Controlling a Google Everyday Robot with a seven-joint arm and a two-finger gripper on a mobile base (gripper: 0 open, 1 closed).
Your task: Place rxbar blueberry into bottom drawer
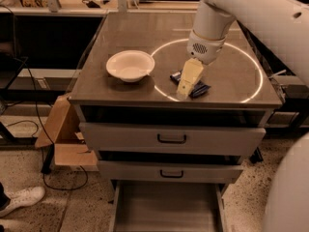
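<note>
The rxbar blueberry (201,88) lies flat on the cabinet top, a dark blue wrapper partly covered by my gripper. My gripper (186,88) hangs from the white arm, right over the bar, its pale fingers (189,78) pointing down and forward onto it. The bottom drawer (166,207) is pulled out at the foot of the cabinet, a shallow grey tray with nothing in it.
A white bowl (130,65) sits on the cabinet top left of the bar. Two upper drawers with dark handles (171,139) are closed. A cardboard box (63,139) and cables lie on the floor at left. A shoe (21,198) shows at bottom left.
</note>
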